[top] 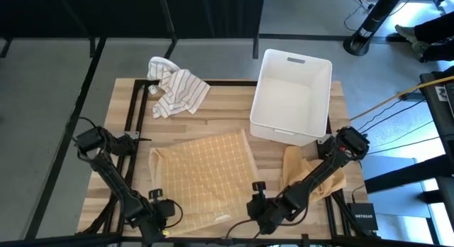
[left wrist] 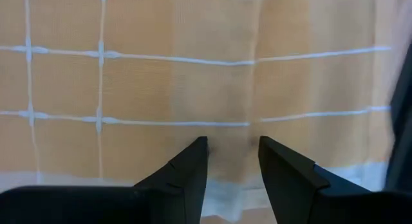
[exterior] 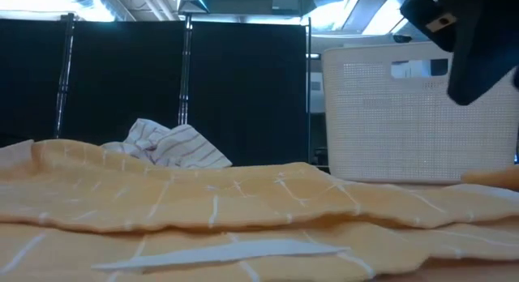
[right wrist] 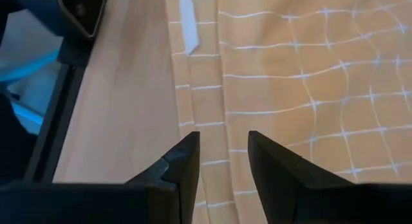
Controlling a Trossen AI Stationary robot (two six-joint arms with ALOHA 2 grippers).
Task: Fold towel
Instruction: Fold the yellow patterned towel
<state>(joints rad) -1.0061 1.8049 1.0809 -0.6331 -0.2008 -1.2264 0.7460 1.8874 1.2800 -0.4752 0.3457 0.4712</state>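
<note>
Orange checked towel [top: 206,172] lies spread on the wooden table [top: 227,105], mid-front area, roughly flat w/ some wrinkles and a doubled-over strip along its near edge. White tag shows on that near edge in the low view.

Left gripper [top: 164,217] sits low at the towel's front-left corner. Left wrist view: its fingers [left wrist: 187,169] stand apart w/ a gap between them, tips right over the cloth near the pale hem; nothing pinched between them.

Right gripper [top: 259,213] is at the towel's front-right edge. Right wrist view: fingers [right wrist: 183,163] also apart, straddling the folded edge strip of the towel, bare wood just beside it. Contact w/ cloth can't be confirmed, no clamp visible.

Second orange cloth [top: 312,172] lies bunched on the right side of the table, partly under the right arm, in front of the white bin [top: 292,96]. Bin stands upright at back right, near the towel's far-right corner but apart from it. White striped cloth [top: 176,89] is crumpled at back left, well apart from the orange towel.

Low view: towel fills the foreground, striped cloth and bin behind it, black curtain panels beyond.
</note>
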